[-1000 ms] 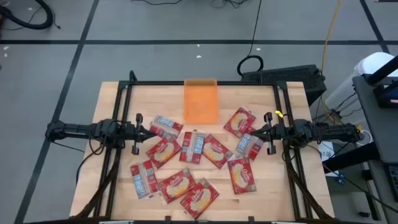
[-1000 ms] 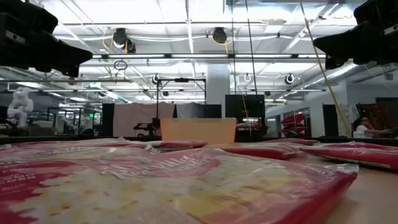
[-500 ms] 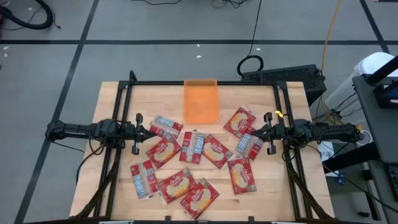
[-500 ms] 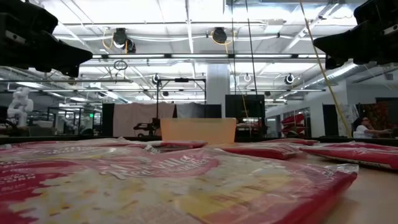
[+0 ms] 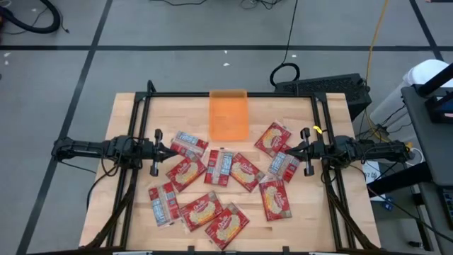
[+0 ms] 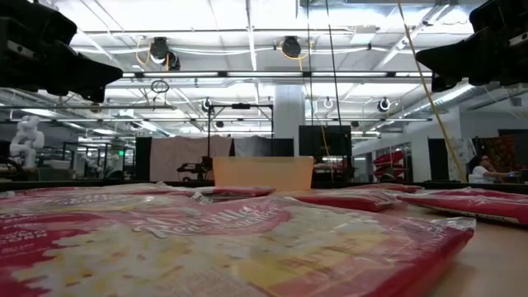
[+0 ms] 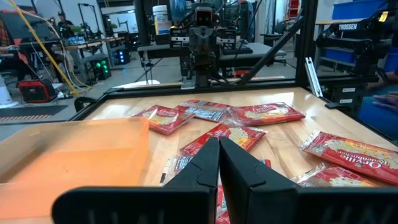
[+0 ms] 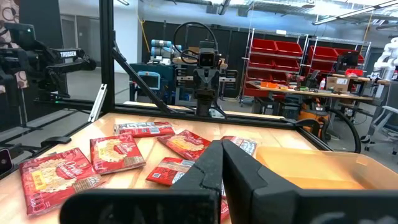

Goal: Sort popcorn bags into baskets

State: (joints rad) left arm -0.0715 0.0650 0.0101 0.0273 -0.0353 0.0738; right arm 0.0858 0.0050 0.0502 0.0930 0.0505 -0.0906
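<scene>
Several red popcorn bags lie flat and scattered over the middle and near part of the wooden table, some showing whitish printed backs. The orange tray sits at the table's far edge, with nothing in it. My left gripper hovers shut above the table's left side, pointing right, just short of a bag. My right gripper hovers shut above the right side, pointing left, over a bag's edge. In the wrist views both finger pairs stand closed, holding nothing.
A black metal frame runs round the table's far edge and down both sides. In the low view a bag lies close to the lens and the tray stands behind it. A person sits far off in the room.
</scene>
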